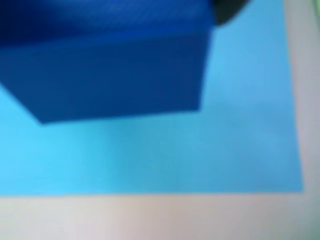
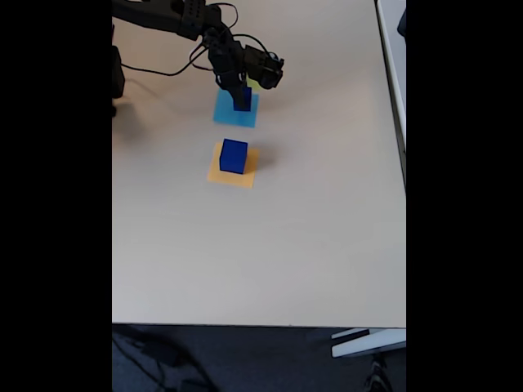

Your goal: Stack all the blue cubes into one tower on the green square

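My gripper [image 2: 243, 91] is down over a small blue cube [image 2: 243, 100], which is at the light-blue square [image 2: 236, 112] near the table's far edge. The fingers flank the cube, but I cannot tell from the fixed view whether they have closed on it. In the wrist view the cube [image 1: 110, 65] takes up the upper left, dark blue and blurred, with the light-blue square [image 1: 200, 155] under it and bare table [image 1: 150, 220] along the bottom and right. A dark finger tip [image 1: 227, 11] shows at the cube's top right corner.

A larger blue cube [image 2: 234, 156] stands on the orange square [image 2: 233, 171], nearer the table's middle and well apart from the gripper.

A sliver of yellow-green, probably the green square [image 2: 255, 84], peeks out behind the gripper toward the far edge; most of it is hidden.

Progress, my judgement: no tower yet. One visible cube is at the light-blue square; the other sits on the orange one. Whether the first is being moved now I cannot tell; the other remains to be moved.
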{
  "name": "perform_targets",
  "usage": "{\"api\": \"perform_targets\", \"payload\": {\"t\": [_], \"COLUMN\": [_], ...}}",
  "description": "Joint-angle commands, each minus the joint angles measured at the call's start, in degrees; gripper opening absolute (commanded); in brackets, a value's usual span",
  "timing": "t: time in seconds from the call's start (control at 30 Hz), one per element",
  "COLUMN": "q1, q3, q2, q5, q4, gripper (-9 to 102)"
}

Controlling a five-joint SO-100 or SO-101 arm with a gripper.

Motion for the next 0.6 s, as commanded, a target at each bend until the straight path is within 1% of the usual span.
{"api": "perform_targets", "payload": {"t": [0.0, 0.33, 0.57], "q1": [-0.8, -1.9, -1.8], "q3": [0.4, 4.2, 5.1], "q2": [4.9, 4.9, 4.9], "q5": [1.6, 6.2, 6.2], "q4": [-1.3, -2.8, -3.3], "gripper": [6, 7, 8]}}
